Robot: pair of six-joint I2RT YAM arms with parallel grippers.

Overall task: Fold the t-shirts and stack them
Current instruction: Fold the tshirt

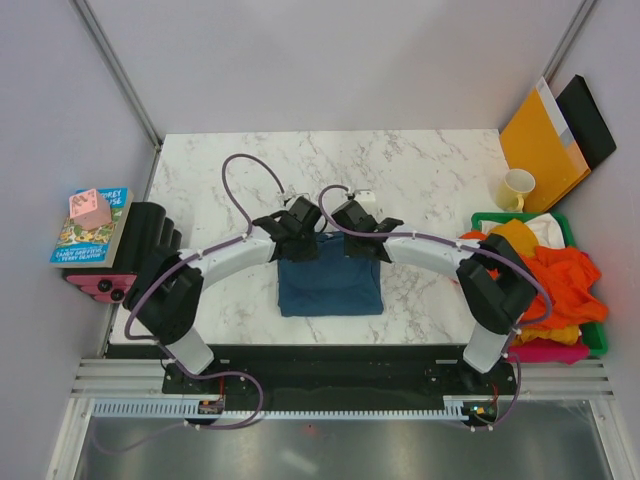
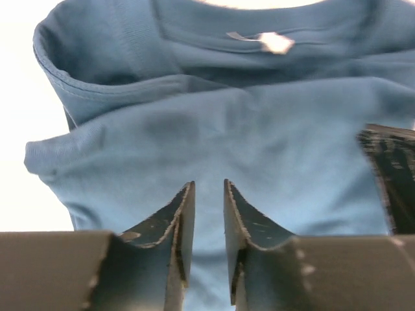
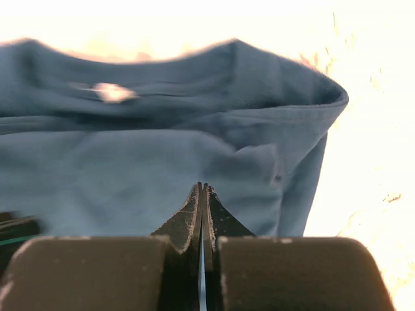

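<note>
A dark teal-blue t-shirt (image 1: 330, 285) lies folded into a rough square on the marble table, near the front edge. Both wrist views look down on its collar end: the cloth (image 2: 259, 123) with its white neck label, and the same cloth (image 3: 130, 162). My left gripper (image 1: 300, 222) hovers over the shirt's far edge; its jaws (image 2: 207, 184) stand a little apart with nothing between them. My right gripper (image 1: 347, 222) sits right beside it, and its jaws (image 3: 203, 186) are pressed together, holding no cloth. More t-shirts, orange (image 1: 562, 275), yellow (image 1: 516, 235) and pink (image 1: 545, 350), are heaped at the right.
The heap fills a green bin (image 1: 600, 335) at the table's right edge. Behind it stand a yellow mug (image 1: 517, 188), an orange envelope (image 1: 540, 140) and a black folder (image 1: 590, 120). Books (image 1: 90, 232) with a pink object (image 1: 88, 208) sit off the left edge.
</note>
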